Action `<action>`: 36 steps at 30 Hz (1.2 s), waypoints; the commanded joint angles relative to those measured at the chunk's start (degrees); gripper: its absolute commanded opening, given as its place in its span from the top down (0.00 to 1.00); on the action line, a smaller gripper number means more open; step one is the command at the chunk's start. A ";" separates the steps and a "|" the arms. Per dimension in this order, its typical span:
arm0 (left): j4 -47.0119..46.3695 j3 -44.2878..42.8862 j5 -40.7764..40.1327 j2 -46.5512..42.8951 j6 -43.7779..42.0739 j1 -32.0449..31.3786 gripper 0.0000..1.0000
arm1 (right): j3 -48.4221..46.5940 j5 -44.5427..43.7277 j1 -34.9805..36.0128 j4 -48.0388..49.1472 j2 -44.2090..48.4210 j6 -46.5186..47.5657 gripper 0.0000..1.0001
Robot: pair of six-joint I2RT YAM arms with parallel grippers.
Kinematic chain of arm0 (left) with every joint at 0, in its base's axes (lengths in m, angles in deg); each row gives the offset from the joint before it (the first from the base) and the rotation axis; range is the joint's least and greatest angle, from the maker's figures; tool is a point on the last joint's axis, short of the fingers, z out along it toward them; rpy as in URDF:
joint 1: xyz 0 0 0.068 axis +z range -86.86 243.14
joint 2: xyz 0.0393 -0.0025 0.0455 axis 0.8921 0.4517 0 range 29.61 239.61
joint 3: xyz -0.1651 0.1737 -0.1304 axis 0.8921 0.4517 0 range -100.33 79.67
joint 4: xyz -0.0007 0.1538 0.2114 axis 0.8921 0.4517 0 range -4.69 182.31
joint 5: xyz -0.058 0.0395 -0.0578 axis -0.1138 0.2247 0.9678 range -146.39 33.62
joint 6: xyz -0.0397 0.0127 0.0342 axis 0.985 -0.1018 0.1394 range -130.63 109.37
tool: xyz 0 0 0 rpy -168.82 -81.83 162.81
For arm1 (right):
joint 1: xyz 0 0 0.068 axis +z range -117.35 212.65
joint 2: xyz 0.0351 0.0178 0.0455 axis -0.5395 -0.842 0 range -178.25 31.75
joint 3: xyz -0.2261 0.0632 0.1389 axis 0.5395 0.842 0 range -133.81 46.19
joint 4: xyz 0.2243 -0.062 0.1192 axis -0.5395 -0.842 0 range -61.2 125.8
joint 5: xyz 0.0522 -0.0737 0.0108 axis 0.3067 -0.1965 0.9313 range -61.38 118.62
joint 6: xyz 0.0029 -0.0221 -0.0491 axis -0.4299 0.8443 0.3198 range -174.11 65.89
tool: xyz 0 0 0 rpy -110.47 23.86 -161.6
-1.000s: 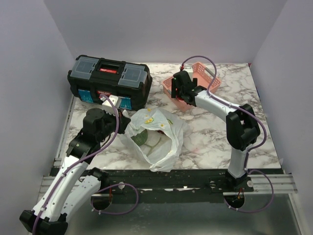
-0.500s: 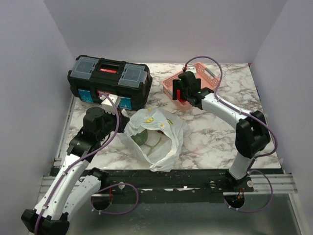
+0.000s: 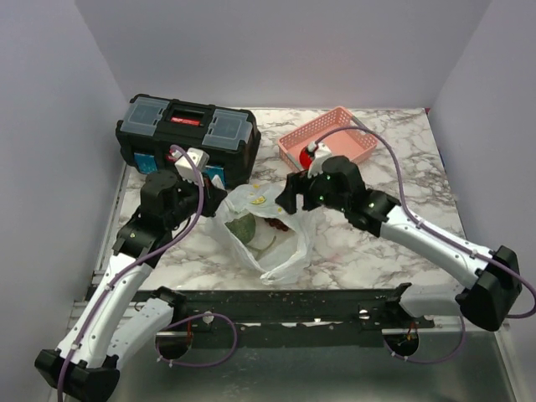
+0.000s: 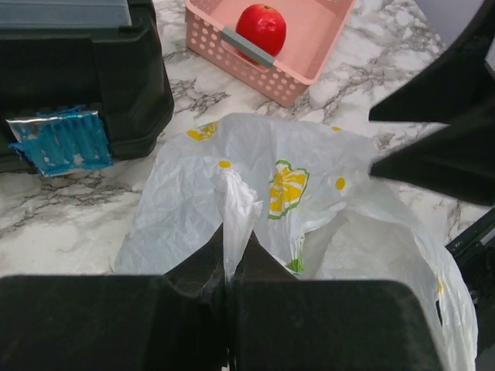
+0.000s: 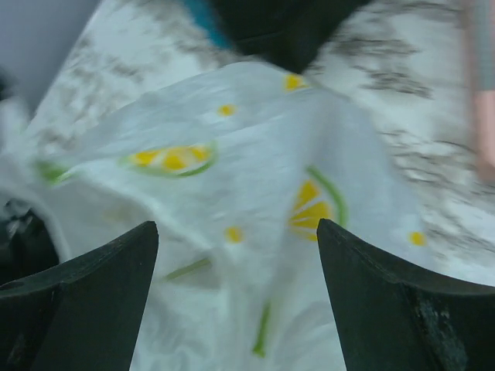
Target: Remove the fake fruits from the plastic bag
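A crinkly translucent white plastic bag (image 3: 270, 243) with yellow-green printed marks lies on the marble-patterned desk (image 3: 377, 243), close to the near edge and a little left of its middle. Its mouth faces up and is open. Inside it, a round dull-green melon (image 3: 244, 232) sits toward the left, with a dark red bunch of grapes (image 3: 274, 223) just beside it toward the right. Both are partly veiled by the plastic.

The left pincer (image 4: 230, 246) is closed tight on a raised fold of the bag's left rim, and the film is pinched between its black fingers. The right pincer (image 3: 291, 199) hangs over the far right part of the bag's mouth. Its two black fingers (image 5: 85, 294) are spread wide with nothing between them. From its wrist view only lemon-printed plastic shows beneath, blurred.

A small glossy red apple (image 4: 261, 27) rests in a pink slotted plastic basket (image 3: 339, 134) by the far edge, right of the middle and close behind the bag. A black plastic toolbox (image 3: 186, 138) with grey lid compartments and a red latch stands at the far left corner.
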 commanded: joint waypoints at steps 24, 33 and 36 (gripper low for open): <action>-4.88 4.58 7.51 -0.57 -1.92 0.01 1.00 | 0.31 -23.60 21.00 0.95 -12.44 -0.99 0.53; -4.93 4.70 7.66 -1.53 -1.92 0.01 1.00 | 0.75 -27.28 21.01 5.19 -17.69 -4.00 0.47; -5.06 4.70 7.69 -1.70 -1.84 0.03 1.00 | 0.88 -35.35 20.99 4.11 -18.05 -4.51 0.42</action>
